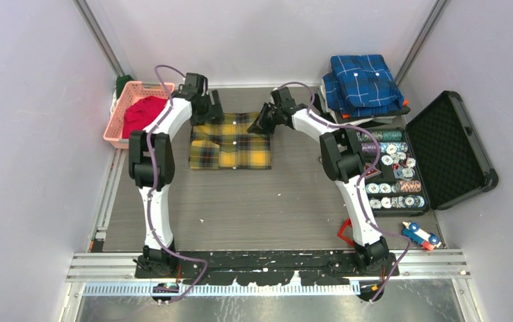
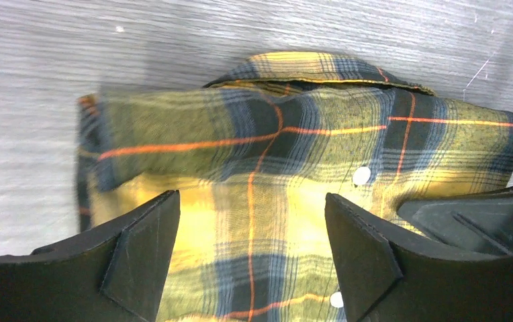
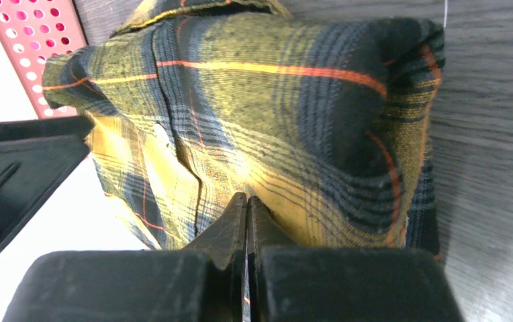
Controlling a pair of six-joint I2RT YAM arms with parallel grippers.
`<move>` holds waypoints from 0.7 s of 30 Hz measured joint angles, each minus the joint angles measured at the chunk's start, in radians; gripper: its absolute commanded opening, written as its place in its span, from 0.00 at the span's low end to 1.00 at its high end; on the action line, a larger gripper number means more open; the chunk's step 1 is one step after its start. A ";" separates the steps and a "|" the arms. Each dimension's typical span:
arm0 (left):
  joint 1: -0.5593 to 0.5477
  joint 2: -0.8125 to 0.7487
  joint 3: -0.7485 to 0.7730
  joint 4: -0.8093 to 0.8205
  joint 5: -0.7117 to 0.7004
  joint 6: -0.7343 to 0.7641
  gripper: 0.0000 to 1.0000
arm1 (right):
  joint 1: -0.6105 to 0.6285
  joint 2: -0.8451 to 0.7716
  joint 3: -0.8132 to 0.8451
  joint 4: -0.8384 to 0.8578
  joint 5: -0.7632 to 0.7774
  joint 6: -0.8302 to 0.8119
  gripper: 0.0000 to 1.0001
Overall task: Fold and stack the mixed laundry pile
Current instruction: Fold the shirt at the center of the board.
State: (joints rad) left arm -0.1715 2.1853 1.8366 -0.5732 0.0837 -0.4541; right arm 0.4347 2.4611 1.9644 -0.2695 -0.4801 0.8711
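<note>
Lying folded near the far middle of the bench (image 1: 254, 201), the yellow-and-black plaid button shirt (image 1: 230, 149) has its collar toward the back wall. The left end effector (image 1: 212, 111) hangs over the shirt's far left edge with its fingers spread wide and nothing between them. The cloth shows in the gap in the left wrist view (image 2: 250, 215). The right end effector (image 1: 265, 122) sits at the far right corner, fingers pressed together on a pinch of the plaid fabric, which bunches toward the tips (image 3: 247, 201). The red T-shirt (image 1: 143, 114) lies in the pink lattice basket (image 1: 116, 127) at far left. A folded blue plaid shirt (image 1: 363, 84) sits at far right.
</note>
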 measured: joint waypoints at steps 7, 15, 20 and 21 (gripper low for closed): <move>-0.018 -0.173 -0.037 -0.069 -0.084 0.031 0.78 | 0.000 0.000 0.137 -0.131 0.035 -0.057 0.11; -0.051 -0.244 -0.226 -0.065 -0.066 0.040 0.71 | -0.001 0.083 0.420 -0.183 0.056 -0.074 0.11; -0.049 -0.175 -0.277 -0.067 -0.042 0.043 0.70 | -0.003 0.185 0.479 -0.217 0.093 -0.079 0.08; -0.049 -0.171 -0.283 -0.064 -0.038 0.043 0.69 | -0.003 0.196 0.463 -0.220 0.102 -0.079 0.08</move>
State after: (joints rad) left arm -0.2203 2.0148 1.5532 -0.6369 0.0460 -0.4114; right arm 0.4313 2.6568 2.4275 -0.4896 -0.3782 0.7925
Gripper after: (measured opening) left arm 0.704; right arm 0.090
